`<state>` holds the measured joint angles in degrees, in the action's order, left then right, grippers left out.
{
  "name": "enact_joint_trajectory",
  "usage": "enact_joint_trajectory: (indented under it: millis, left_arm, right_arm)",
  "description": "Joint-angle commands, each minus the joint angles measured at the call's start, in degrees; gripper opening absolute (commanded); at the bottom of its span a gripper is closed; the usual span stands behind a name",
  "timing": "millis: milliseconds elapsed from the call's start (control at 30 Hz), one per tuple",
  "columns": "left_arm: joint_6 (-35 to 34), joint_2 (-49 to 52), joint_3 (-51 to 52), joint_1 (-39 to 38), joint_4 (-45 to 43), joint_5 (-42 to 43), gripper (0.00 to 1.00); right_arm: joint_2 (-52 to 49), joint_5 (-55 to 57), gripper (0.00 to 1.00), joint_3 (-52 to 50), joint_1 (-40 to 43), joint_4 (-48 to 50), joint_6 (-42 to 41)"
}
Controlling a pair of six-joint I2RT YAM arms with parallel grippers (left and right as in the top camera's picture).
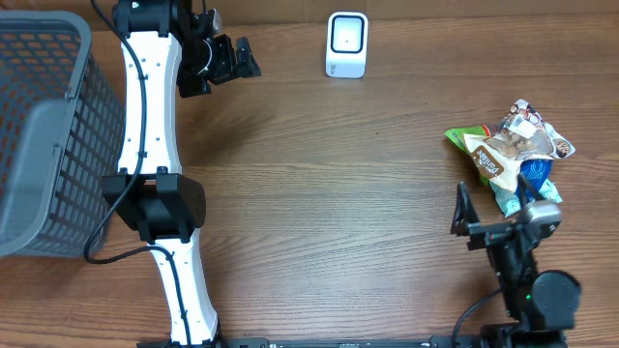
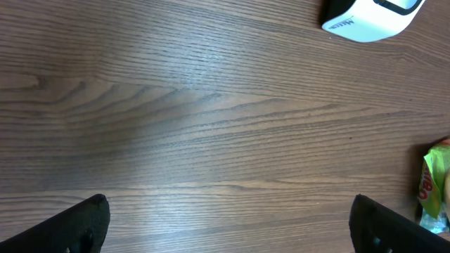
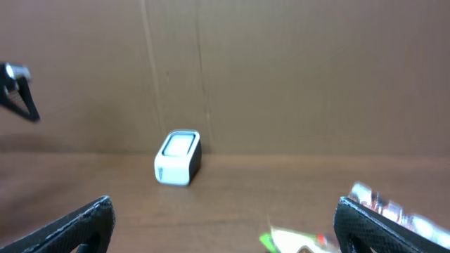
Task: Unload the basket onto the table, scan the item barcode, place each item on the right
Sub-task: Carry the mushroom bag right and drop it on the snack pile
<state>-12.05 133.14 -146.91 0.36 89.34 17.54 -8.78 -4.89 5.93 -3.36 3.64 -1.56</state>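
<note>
Big wood-grain table (image 1: 338,193), grey plastic mesh basket (image 1: 44,126) at far left. The left gripper (image 1: 250,58) hovers at the far side, jaws spread full, holding nothing. The right gripper (image 1: 493,206) sits near right, just as wide and empty. The heap of crinkly green, white and blue snack packets (image 1: 511,147) lies just beyond it, at the right edge. My read: the right gripper should pinch one packet by its edge, leaving the barcode uncovered for the small white box-shaped scanner (image 1: 346,44), far middle. Only overhead shows the basket, and both overhead and the right wrist view show the scanner's window angled toward the near side.
</note>
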Motion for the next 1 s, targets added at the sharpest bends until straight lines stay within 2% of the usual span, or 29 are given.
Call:
enact_joint_trajectory:
  millis: [0,67,233,967]
  left_arm:
    - [-0.39,-0.31,-0.83,-0.37,-0.02,-0.15,1.00]
    - [-0.39,-0.31,-0.83,-0.37,-0.02,-0.15,1.00]
    - [-0.39,-0.31,-0.83,-0.37,0.00,-0.15,1.00]
    - [-0.39,-0.31,-0.83,-0.37,-0.02,-0.15,1.00]
  right_arm:
    - [5.60,0.79,1.00,-4.83,0.20,1.38,0.31]
    - [8.76,0.76,1.00,-5.44,-0.02,-2.21,0.28]
    - [8.61,0.74,1.00,-5.46,-0.13,-7.91,0.28]
    - [8.61,-0.48,1.00,-5.46,-0.48,-8.04,-0.33]
